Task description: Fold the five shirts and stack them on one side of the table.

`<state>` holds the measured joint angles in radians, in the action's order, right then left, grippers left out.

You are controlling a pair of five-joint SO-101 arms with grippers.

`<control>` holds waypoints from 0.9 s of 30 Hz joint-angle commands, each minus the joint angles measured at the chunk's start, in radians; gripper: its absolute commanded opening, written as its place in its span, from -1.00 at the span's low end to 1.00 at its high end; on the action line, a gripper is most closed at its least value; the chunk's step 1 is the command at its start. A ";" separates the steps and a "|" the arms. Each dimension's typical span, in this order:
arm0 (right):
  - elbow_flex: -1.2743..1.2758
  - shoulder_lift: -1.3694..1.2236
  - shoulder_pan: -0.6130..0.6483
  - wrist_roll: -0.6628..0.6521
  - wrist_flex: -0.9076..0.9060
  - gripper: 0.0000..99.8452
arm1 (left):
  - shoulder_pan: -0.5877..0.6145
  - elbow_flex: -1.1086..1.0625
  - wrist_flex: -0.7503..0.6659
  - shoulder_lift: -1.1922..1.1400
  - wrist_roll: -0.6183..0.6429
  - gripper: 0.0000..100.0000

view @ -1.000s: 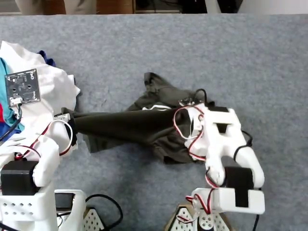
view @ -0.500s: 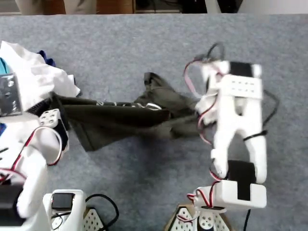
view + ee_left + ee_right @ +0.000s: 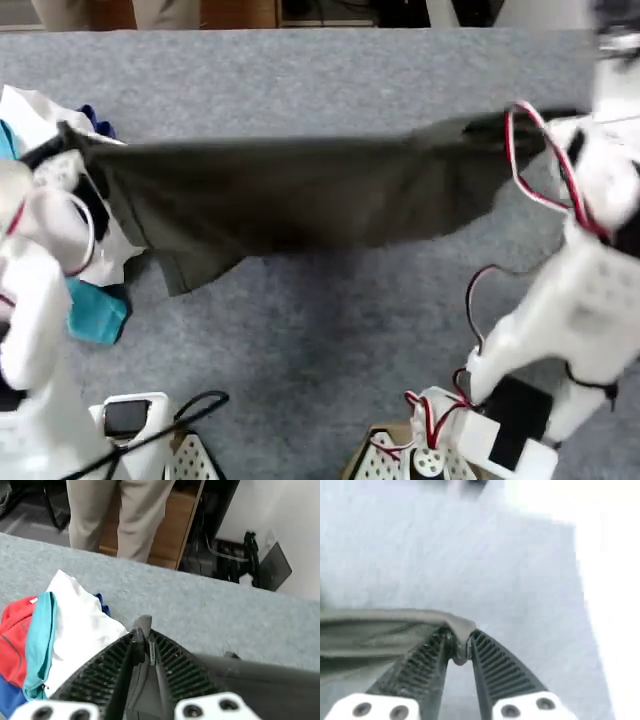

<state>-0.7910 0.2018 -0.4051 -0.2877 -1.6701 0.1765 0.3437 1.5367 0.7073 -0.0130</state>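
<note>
At the left edge of the worktop (image 3: 330, 340) lies the pile of shirts (image 3: 80, 625). Beside it the left gripper (image 3: 143, 642) is clamped on one end of the dark shirt (image 3: 300, 195), held taut in the air across to the right gripper (image 3: 460, 647), clamped on the other end. This looks like spreading before folding; next, lower it flat. The left wrist view reveals a red shirt (image 3: 17, 620) that the left arm (image 3: 30, 290) covers from above.

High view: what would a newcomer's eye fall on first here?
The dark shirt, stretched wide across the table between the left gripper and the right gripper, each shut on one end. Next, the pile of shirts, white, red, teal and blue, near the left gripper.
</note>
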 commanded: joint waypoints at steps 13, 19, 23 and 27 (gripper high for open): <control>-0.541 0.027 -0.091 0.206 0.370 -1.00 | 0.021 0.911 0.192 -0.317 0.014 -0.96; -0.667 0.027 -0.093 0.190 0.399 -1.00 | 0.023 1.022 0.193 -0.312 0.011 -0.96; -0.699 0.027 -0.093 0.129 0.397 -1.00 | 0.023 1.037 0.199 -0.312 0.011 -0.96; -0.690 0.018 -0.091 0.117 0.385 -1.00 | 0.021 1.036 0.222 -0.318 0.009 -0.96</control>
<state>-1.4891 0.2340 -0.4849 -0.1573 -1.2973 0.1887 1.3625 1.7438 0.4020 -0.0130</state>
